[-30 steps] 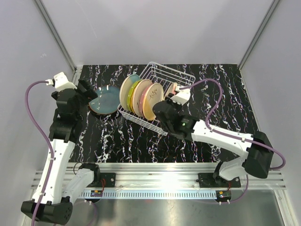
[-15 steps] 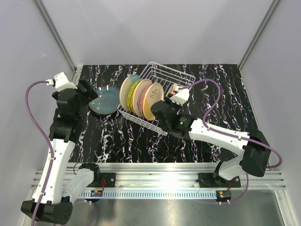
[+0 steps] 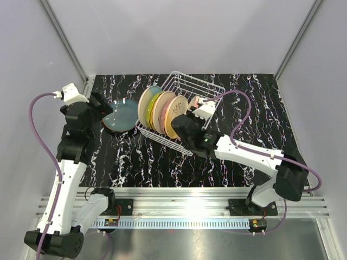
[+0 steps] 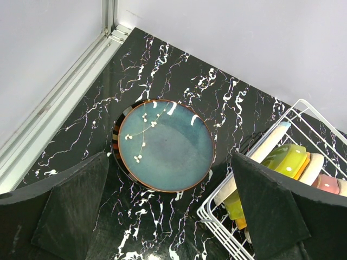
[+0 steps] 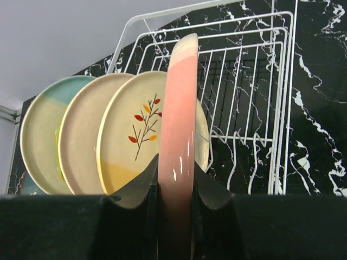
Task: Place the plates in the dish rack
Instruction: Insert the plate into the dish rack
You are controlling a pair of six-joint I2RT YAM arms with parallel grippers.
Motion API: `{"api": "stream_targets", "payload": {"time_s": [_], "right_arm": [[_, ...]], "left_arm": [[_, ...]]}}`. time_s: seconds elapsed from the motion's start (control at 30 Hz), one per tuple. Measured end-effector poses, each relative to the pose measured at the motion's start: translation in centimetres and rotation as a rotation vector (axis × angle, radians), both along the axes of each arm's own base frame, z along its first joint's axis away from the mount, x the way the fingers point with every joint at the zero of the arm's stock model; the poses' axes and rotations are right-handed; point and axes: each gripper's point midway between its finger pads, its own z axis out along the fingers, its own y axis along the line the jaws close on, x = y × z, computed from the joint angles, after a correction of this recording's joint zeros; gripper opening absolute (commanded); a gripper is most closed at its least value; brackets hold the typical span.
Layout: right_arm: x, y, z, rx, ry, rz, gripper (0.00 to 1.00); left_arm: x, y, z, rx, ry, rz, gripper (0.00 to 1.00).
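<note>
1. Right gripper (image 5: 174,168): closed on the lower rim of the pink plate (image 5: 181,108), one finger on each face.
2. Pink plate: upright and edge-on at the centre of the right wrist view, with the wires of the dish rack (image 5: 255,81) behind it. Whether its lower edge sits between the tines cannot be told.
3. Plates standing left of the pink plate, nearest first: the sprig plate (image 5: 135,141), a beige-faced plate (image 5: 78,135), and the cream-blue plate (image 5: 40,124).
4. Left gripper (image 4: 169,158): jaws spread wide, holding nothing, positioned above the teal plate (image 4: 162,143).
5. Teal plate: flat on the black marbled table (image 4: 179,70), left of the rack, with a dark rim (image 4: 115,146) showing beneath it.
</note>
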Motion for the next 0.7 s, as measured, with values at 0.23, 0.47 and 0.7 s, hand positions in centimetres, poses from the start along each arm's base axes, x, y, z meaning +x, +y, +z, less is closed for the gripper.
{"api": "stream_targets", "payload": {"time_s": [0.23, 0.47, 0.7], "right_arm": [[0.1, 0.6, -2.8, -0.015, 0.056, -0.004, 0.02], [0.4, 0.3, -4.3, -0.026, 0.089, -0.021, 0.14], [0.6, 0.4, -5.1, -0.023, 0.106, -0.023, 0.16]], "left_arm": [[0.0, 0.0, 0.0, 0.0, 0.0, 0.0, 0.99], [0.0, -0.1, 0.0, -0.003, -0.001, -0.004, 0.99], [0.1, -0.3, 0.0, -0.012, -0.002, -0.014, 0.99]]}}
